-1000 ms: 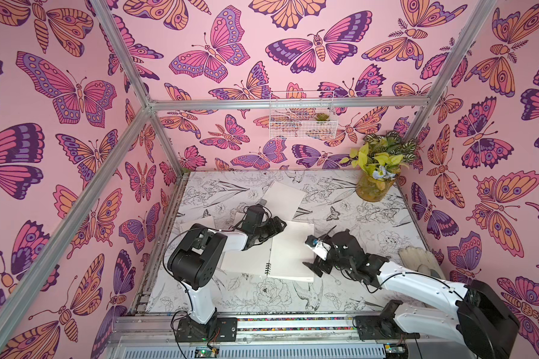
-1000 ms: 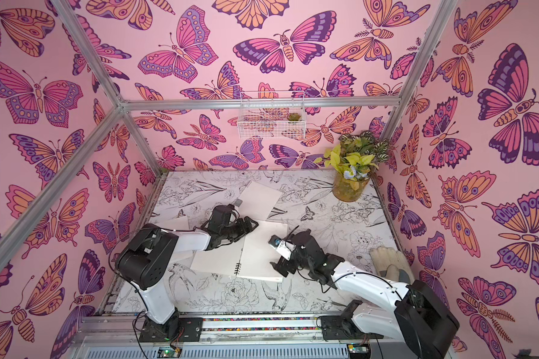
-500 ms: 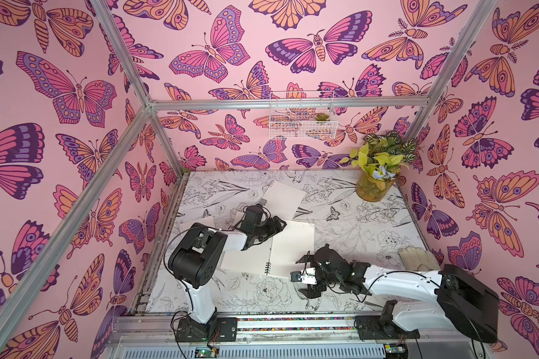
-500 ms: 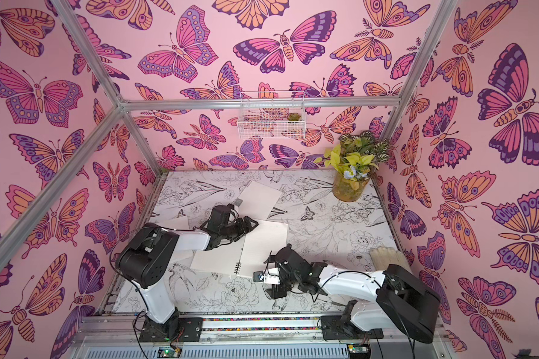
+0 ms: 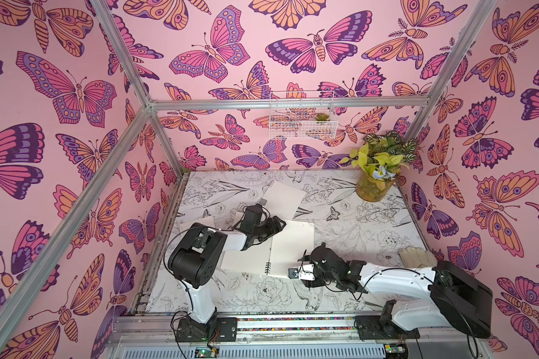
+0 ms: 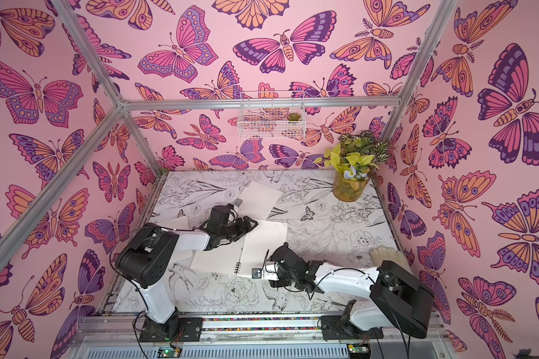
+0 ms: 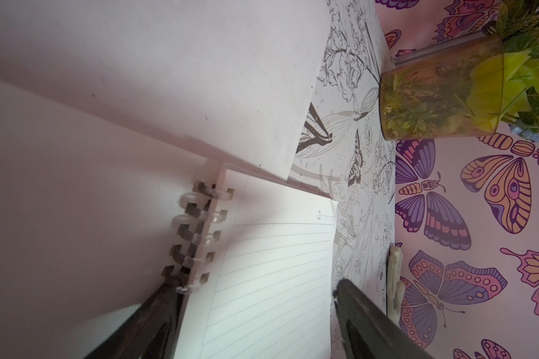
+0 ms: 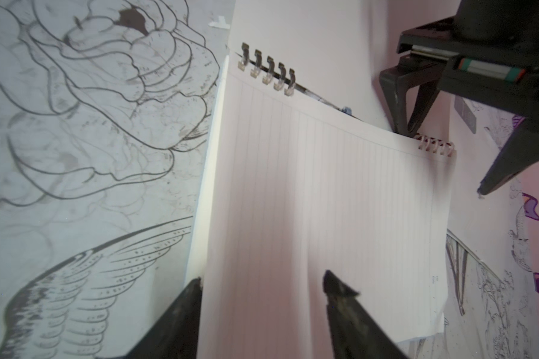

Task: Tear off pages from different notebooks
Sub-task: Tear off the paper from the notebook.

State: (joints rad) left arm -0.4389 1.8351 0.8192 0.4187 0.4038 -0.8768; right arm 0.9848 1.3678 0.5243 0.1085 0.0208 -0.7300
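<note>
— Where does the open notebook lie?
— Middle of the table. The left tool spreads wide beside its coils. The right tool straddles the near right corner of the page, jaws apart, contact unclear.

Bright, even light in both top views; wrist views dimmer, pink-tinted, softly blurred up close.

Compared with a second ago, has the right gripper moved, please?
Yes: the right gripper has pulled back toward the front rail, away from the plant pot, to the open notebook's near edge.
</note>
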